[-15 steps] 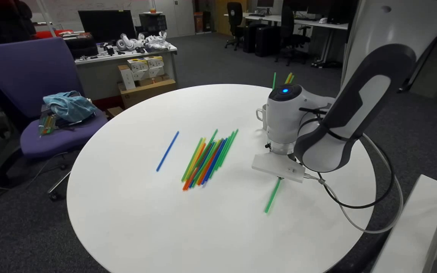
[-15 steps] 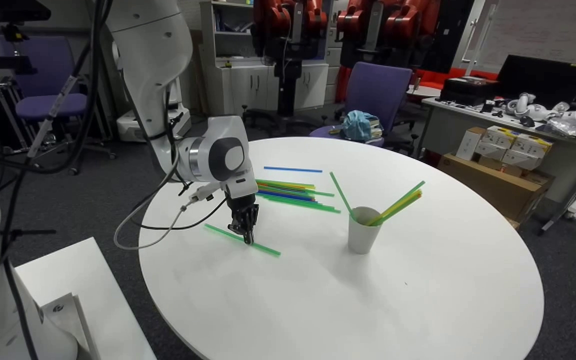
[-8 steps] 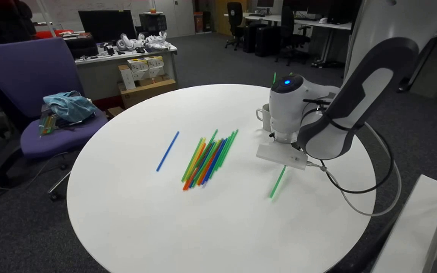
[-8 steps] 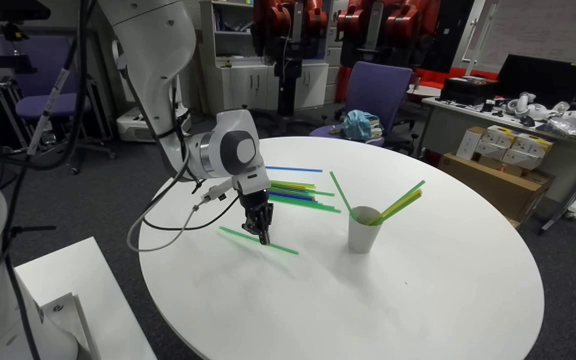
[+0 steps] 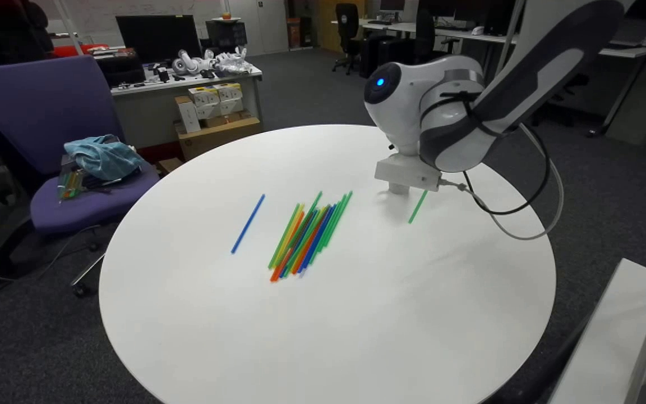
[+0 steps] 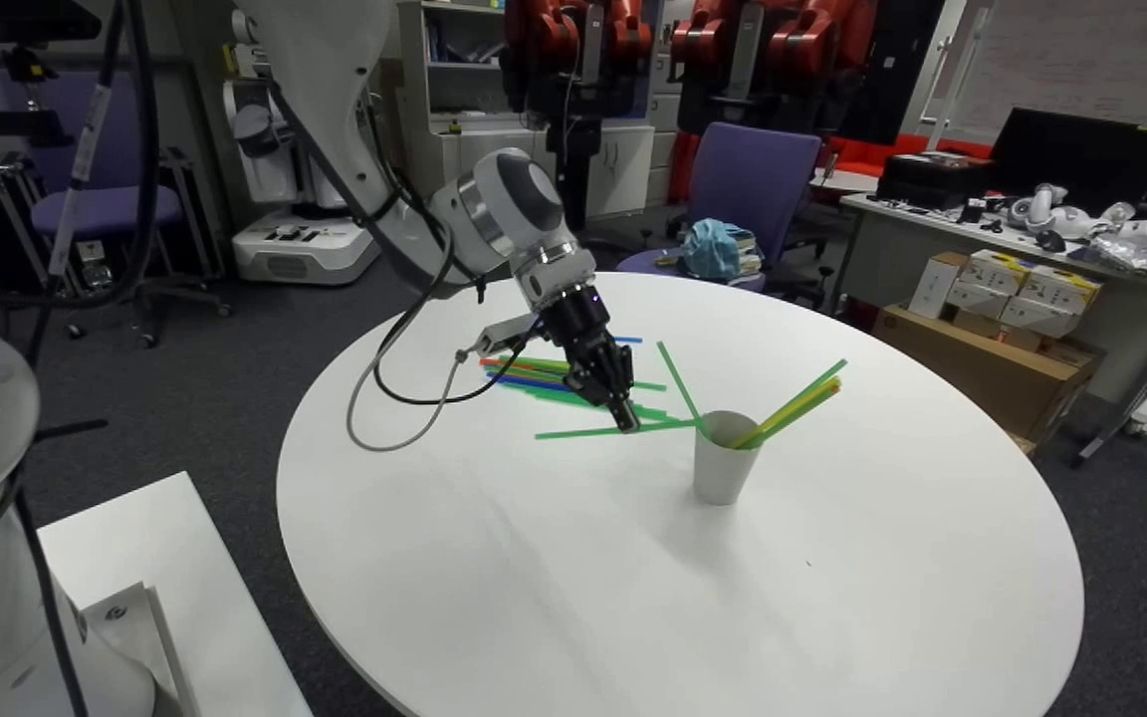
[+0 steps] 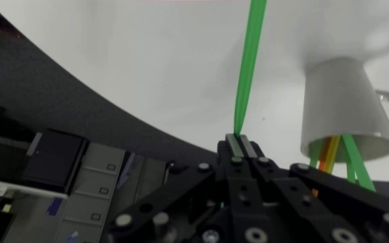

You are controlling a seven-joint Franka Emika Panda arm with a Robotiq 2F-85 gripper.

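Note:
My gripper [image 7: 239, 143] is shut on a green straw [image 7: 248, 60], pinched at the fingertips. In an exterior view the gripper [image 6: 626, 423] hangs tilted above the table, and the green straw [image 6: 573, 433] lies nearly level across its tips. The straw's far end overlaps the rim region of a pale mug [image 6: 718, 473]; whether they touch I cannot tell. Several straws stand in the mug, among them a yellow straw [image 6: 788, 410] and a green straw [image 6: 678, 378] leaning toward the gripper. The wrist view shows the mug [image 7: 341, 98] inverted, right of the fingers, handle outward.
On the round white table [image 5: 328, 336] lies a pile of coloured straws [image 5: 309, 241], with a lone blue straw [image 5: 248, 223] apart from it. A purple chair [image 5: 48, 123] stands by the table edge. Cables [image 5: 547, 174] loop from the arm.
The gripper has risen and moved toward the mug, carrying the green straw. The wrist has tilted, and the straw has turned to nearly level. The pile and the mug stay put.

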